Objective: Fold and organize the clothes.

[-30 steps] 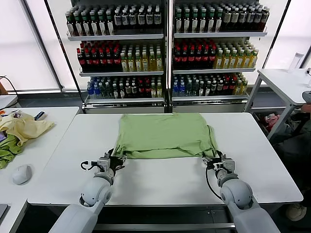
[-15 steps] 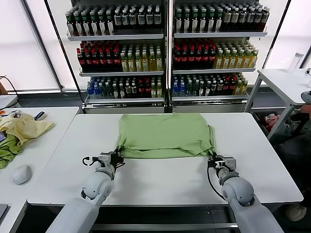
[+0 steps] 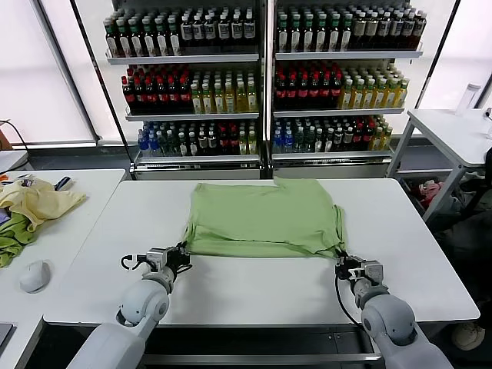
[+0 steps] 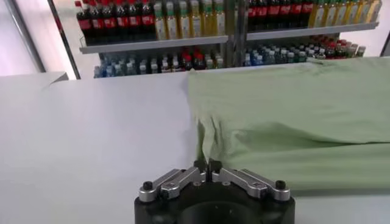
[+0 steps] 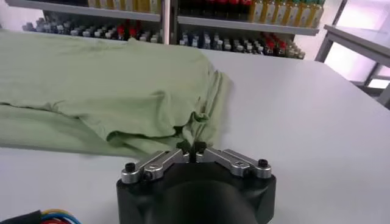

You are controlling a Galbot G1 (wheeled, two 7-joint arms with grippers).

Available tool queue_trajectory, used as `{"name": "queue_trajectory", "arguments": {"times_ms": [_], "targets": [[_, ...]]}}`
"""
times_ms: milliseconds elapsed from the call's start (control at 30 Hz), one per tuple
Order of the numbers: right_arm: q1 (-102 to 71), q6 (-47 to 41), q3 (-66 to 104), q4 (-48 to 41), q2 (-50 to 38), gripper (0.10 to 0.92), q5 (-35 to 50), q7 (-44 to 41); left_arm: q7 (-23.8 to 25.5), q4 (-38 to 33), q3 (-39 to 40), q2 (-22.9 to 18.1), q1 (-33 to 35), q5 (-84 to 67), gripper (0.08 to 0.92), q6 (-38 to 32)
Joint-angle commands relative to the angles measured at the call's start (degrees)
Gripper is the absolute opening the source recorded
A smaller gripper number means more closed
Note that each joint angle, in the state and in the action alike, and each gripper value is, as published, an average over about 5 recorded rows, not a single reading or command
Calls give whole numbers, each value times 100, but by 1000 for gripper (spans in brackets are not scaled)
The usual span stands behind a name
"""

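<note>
Moved: both arms drew back toward 6 o'clock, dragging the shirt (image 3: 263, 217) nearer.
Left pincer (image 4: 208, 168): clamped on shirt's near-left corner.
Right pincer (image 5: 191, 148): clamped on near-right corner.
Shirt: flat, mid-tabletop (image 3: 254, 288).

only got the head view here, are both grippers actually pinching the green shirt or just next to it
Observer: Yes for the left gripper. In the left wrist view its fingers are shut on the near left corner of the green shirt.
Operator: and the right one
Observer: The right gripper is shut too, pinching a bunched bit of the hem at the near right corner.
Operator: is the cloth flat near that grip
Observer: No. In the right wrist view an upper layer lies over a lower one, with wrinkles running into the pinch.
</note>
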Motion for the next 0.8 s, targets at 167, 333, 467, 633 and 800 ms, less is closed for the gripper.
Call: {"name": "queue_trajectory", "arguments": {"times_ms": [167,333,467,633,800], "targets": [[-1794,20,724,1466,-142,125,-673,-141,-118,-2339,-461,357,2285,243,91,177],[-2288,47,974,1787,-191,125,-844,-170,-159,-2841,-554,363,3000,520,91,211],[-2574,36,1090,2021,-170,125,-1019,-197,-171,-3105,-646,378,3379,737,91,233],[-2674,-115,1091,2117,-100,142,-1247,-236,-209,-3295,-845,346,3630,827,92,258],[-2709,-36,1130,2246,-55,259,-1461,-274,-248,-3465,-945,320,3701,972,164,281]]}}
